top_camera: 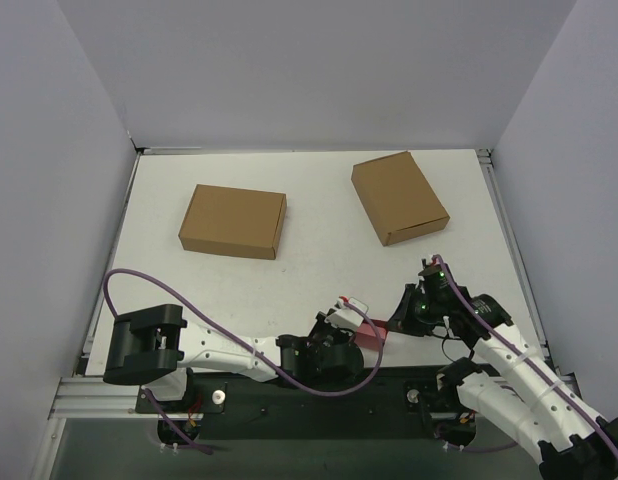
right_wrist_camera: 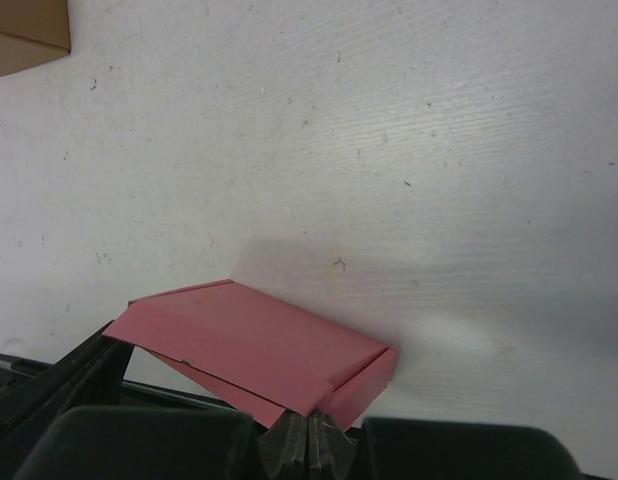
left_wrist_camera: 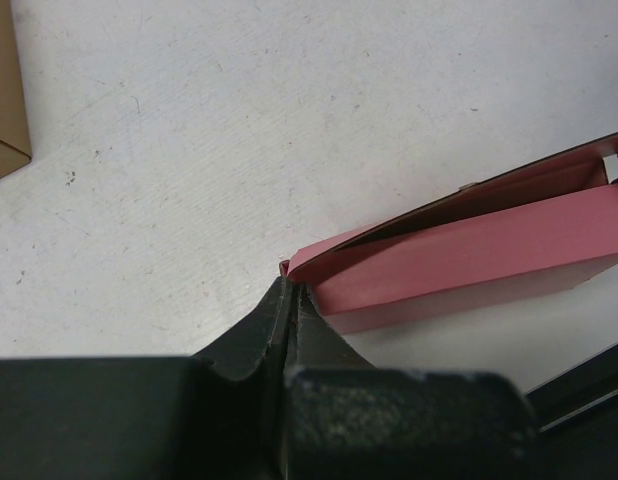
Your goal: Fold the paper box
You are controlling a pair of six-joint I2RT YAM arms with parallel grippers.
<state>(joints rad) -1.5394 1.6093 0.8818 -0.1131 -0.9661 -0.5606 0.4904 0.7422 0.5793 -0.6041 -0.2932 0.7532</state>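
The small pink thin-card paper box (top_camera: 370,333) was seen held up above the near edge of the white tabletop (top_camera: 319,275), between the 2 claws. The left claw (left_wrist_camera: 289,290) was pinched shut on 1 corner of it, and the right claw (right_wrist_camera: 309,428) was closed on the opposite edge. Farther back, well apart, were set the left brown cardboard box (top_camera: 233,221) and the right brown cardboard box (top_camera: 399,197).

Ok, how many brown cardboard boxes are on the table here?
2. The left brown box lies flat on the table, far left; the right brown box lies far right, turned at an angle. The near edge is partly hidden.
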